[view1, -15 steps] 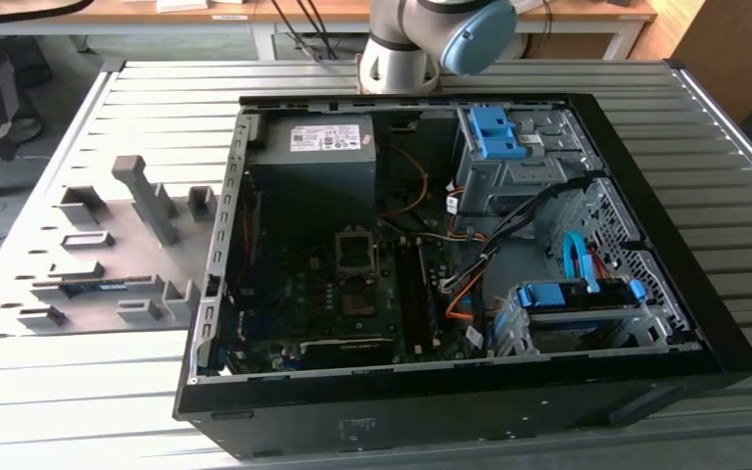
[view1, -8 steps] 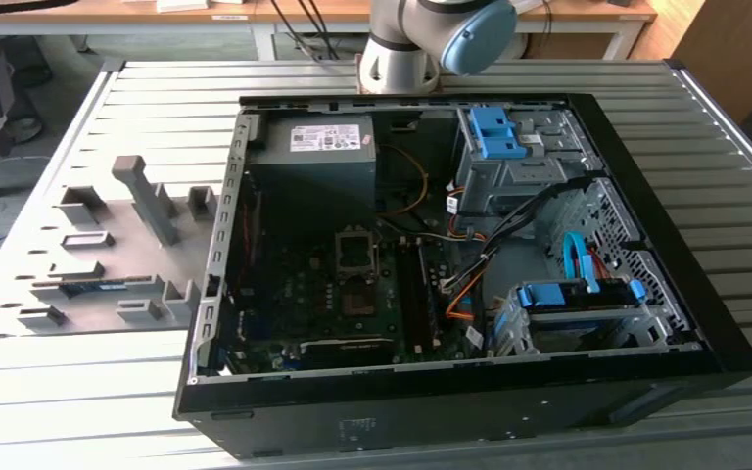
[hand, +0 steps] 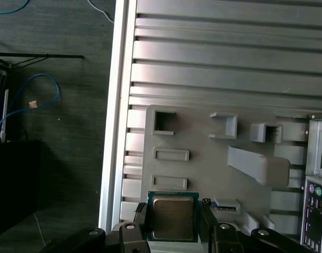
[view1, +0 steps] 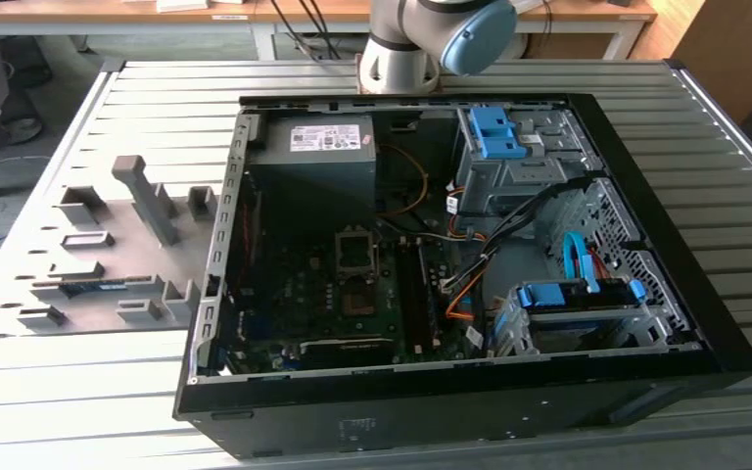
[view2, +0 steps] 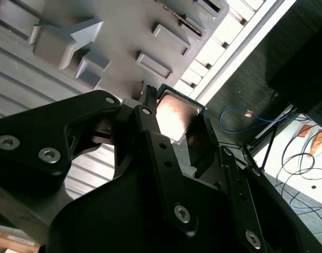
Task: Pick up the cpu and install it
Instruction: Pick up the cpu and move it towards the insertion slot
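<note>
Pick-up step: gripper [view2: 174, 118] jaws pinch the cpu [hand: 172, 215] by its edges, at the grey fixture tray [hand: 203, 138]; install likely needs squaring it to the motherboard socket [view1: 353, 251]

Black, screw-studded pincer [view2: 176, 118]; silver-grey arm [view1: 396, 49], blue cap [view1: 474, 34].

The cpu [hand: 172, 217] is a small, thin square chip with a dull silvery-grey metal face and a narrow green border. In both wrist views its metal face is turned to the camera. The gripper [hand: 173, 225] clamps it by two opposite edges between black fingers [hand: 205, 219], over the edge of the grey fixture tray [hand: 203, 137].
</note>
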Available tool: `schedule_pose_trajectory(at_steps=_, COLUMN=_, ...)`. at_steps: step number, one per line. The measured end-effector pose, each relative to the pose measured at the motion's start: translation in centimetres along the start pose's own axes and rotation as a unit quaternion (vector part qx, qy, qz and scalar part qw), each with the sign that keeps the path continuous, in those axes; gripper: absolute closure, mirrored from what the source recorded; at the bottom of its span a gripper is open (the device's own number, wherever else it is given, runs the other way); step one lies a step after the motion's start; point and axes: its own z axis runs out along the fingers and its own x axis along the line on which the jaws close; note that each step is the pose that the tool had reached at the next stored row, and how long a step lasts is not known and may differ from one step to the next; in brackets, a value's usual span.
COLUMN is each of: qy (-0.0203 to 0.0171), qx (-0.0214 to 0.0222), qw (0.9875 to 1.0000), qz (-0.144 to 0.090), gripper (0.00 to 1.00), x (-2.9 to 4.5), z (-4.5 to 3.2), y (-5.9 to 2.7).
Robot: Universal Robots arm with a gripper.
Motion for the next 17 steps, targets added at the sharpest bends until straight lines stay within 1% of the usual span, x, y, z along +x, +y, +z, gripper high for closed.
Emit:
schedule_pose_trajectory(at_steps=11, qy=0.0001, qx=0.0, qw=1.0, qz=0.0, gripper=0.53, x=0.03, z=-1.41, y=0.02)
schedule_pose_trajectory(at_steps=17, qy=0.0001, qx=0.0, qw=1.0, qz=0.0, gripper=0.53, x=0.06, z=-2.42, y=0.03)
